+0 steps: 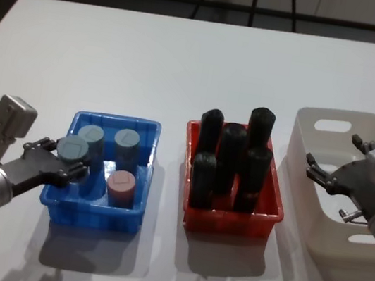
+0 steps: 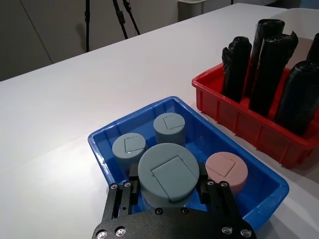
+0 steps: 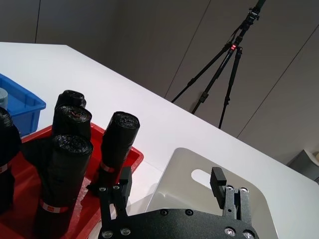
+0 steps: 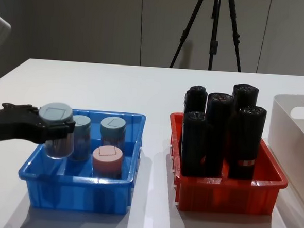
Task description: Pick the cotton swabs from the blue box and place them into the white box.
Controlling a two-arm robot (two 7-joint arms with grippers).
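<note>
Dark walls and a tripod (image 4: 214, 30) stand behind the white table (image 1: 185, 62). One grey-blue-lidded swab tub (image 4: 56, 123) is upright, lid up and long axis vertical. The left claw (image 1: 63, 158) reaches in from the left and is clenched on its sides. The tub hangs over the left part of the blue box (image 1: 115, 121), its lid higher than its neighbours' lids.

Three more tubs stand upright in that box:
- a second grey-blue tub (image 1: 94, 136), just behind the held one
- a third grey-blue tub (image 1: 126, 144), beside the second
- a pink-lidded tub (image 1: 122, 186), nearer the front

Near the blue box, to its right, a red bin (image 1: 231, 222) holds upright black cylinders (image 1: 231, 155). Right of the bin stands the white box (image 1: 314, 239). The right claw (image 1: 332, 174) hovers over it, fingers spread, holding nothing.
</note>
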